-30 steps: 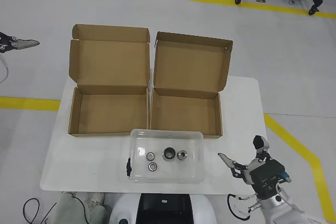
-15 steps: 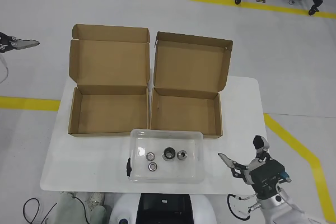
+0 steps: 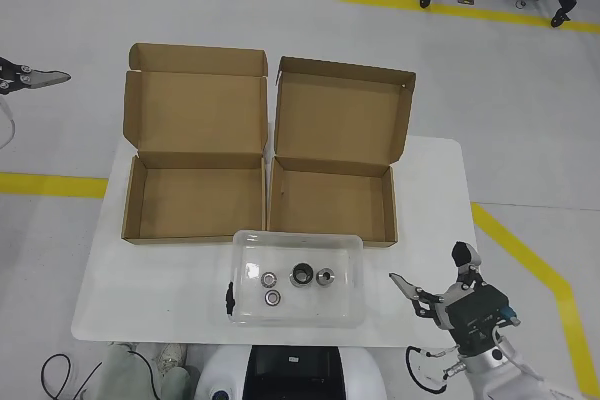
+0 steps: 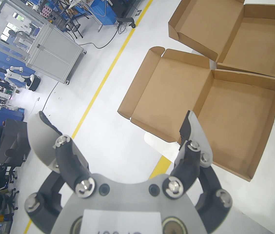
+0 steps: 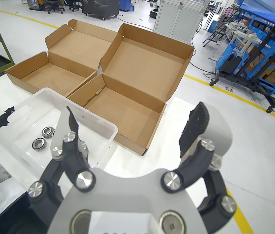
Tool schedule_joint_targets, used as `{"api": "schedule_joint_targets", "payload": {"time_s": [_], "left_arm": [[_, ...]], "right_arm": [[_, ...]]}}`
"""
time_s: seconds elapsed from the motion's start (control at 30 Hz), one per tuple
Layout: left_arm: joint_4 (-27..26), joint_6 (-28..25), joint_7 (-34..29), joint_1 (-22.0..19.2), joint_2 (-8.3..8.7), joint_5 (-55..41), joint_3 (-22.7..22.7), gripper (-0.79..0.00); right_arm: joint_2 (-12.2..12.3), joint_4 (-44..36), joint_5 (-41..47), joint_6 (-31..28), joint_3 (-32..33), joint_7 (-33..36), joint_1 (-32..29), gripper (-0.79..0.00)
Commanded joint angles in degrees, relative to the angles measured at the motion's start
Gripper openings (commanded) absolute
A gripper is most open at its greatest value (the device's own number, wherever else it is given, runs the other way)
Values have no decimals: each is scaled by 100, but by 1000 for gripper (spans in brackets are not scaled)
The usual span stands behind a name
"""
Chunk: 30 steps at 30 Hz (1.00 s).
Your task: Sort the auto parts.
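Note:
A clear plastic tray (image 3: 298, 240) sits at the table's front middle. In it lie two bearings (image 3: 269, 279) (image 3: 274, 297), a black ring (image 3: 302, 273) and a small metal part (image 3: 326, 275). Behind it stand two open cardboard boxes, left (image 3: 192, 200) and right (image 3: 332, 205), both with nothing inside. My right gripper (image 3: 430, 265) hangs open over the table's front right corner, beside the tray (image 5: 98, 120), with the bearings (image 5: 47, 131) in its view. My left gripper (image 4: 114, 115) is open over the floor, far left of the table, facing the boxes (image 4: 237, 122).
A scrap of black material (image 3: 229, 297) sticks to the tray's left wall. The white table (image 3: 430, 190) has bare room right of the boxes and left of the tray. Yellow floor lines (image 3: 40, 184) run past both sides of the table.

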Motion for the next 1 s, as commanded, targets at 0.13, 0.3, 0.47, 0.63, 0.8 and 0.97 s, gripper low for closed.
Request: {"api": "schedule_joint_targets", "payload": {"time_s": [0.13, 0.3, 0.47, 0.63, 0.8, 0.97], "left_arm": [[0, 0, 0, 0, 0, 0, 0, 0], [0, 0, 0, 0, 0, 0, 0, 0], [0, 0, 0, 0, 0, 0, 0, 0], [0, 0, 0, 0, 0, 0, 0, 0], [0, 0, 0, 0, 0, 0, 0, 0], [0, 0, 0, 0, 0, 0, 0, 0]], "right_arm": [[2, 40, -9, -6, -9, 60, 26, 0], [56, 158, -408, -507, -281, 793, 455, 0], [92, 502, -573, -1023, -755, 1447, 1155, 0], [106, 920, -703, -1587, -1393, 2186, 1958, 0], [74, 1385, -606, -1840, -2085, 2690, 2741, 0], [45, 1763, -179, -1882, -2428, 2892, 3167, 0]]}}
